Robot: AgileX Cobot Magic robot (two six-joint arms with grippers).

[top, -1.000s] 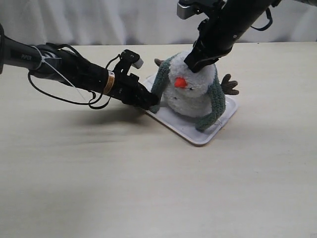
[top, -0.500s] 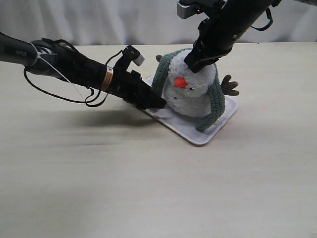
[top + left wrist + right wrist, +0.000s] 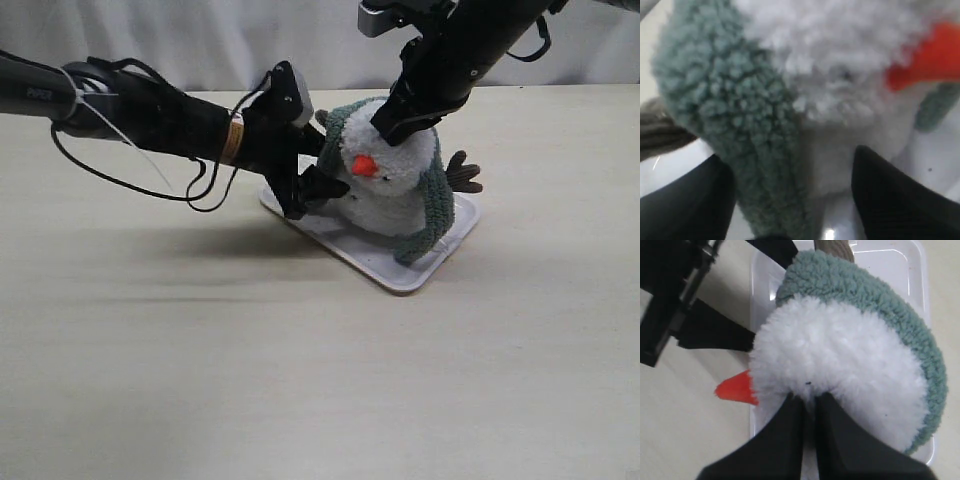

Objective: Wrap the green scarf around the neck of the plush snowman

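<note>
The right hand (image 3: 395, 128) pinches the plush snowman (image 3: 385, 195) by its head while the wide-open left hand (image 3: 326, 166) straddles the green scarf (image 3: 740, 115), probably needing to grip and cross it in front.

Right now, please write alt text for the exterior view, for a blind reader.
A plush snowman sits on a white tray, a green scarf draped behind its head with both ends hanging down. The right hand pinches its head from above; the left hand stands open at one hanging end.
</note>
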